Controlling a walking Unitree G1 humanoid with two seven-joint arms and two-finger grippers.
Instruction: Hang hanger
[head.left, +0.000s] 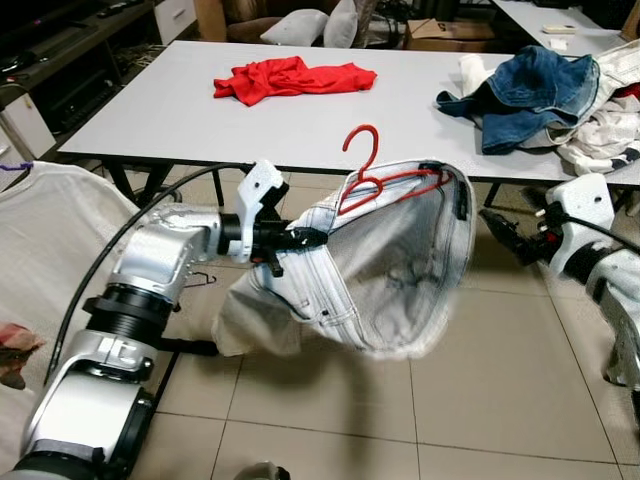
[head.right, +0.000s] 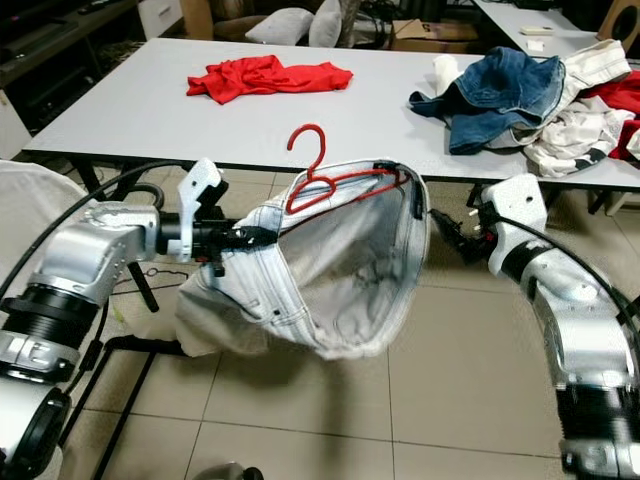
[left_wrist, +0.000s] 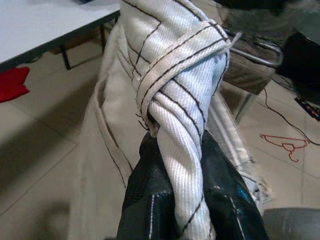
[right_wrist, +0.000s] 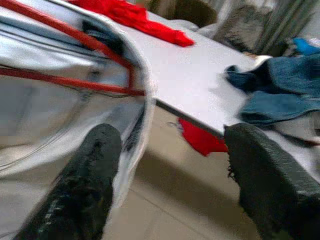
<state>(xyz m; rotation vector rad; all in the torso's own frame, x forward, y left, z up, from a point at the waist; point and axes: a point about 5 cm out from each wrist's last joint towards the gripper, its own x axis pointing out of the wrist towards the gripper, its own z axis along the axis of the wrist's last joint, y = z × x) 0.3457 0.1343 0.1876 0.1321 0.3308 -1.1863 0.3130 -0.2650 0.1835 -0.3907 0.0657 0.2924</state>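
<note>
A red hanger (head.left: 365, 175) sits inside the waistband of a pale white denim garment (head.left: 390, 280), with its hook pointing up in front of the table edge. My left gripper (head.left: 300, 238) is shut on the garment's waistband at its left side. In the left wrist view the bunched fabric (left_wrist: 180, 100) is pinched between the black fingers (left_wrist: 150, 200). My right gripper (head.left: 500, 232) stands open just right of the garment, a little apart from it. In the right wrist view the hanger's red bars (right_wrist: 70, 82) lie ahead of its spread fingers (right_wrist: 90, 185).
A white table (head.left: 180, 110) stands ahead with a red shirt (head.left: 290, 78) and a pile of blue jeans (head.left: 530, 85) and other clothes on it. White cloth (head.left: 40, 230) hangs at my left. Another red hanger (left_wrist: 287, 145) lies on the tiled floor.
</note>
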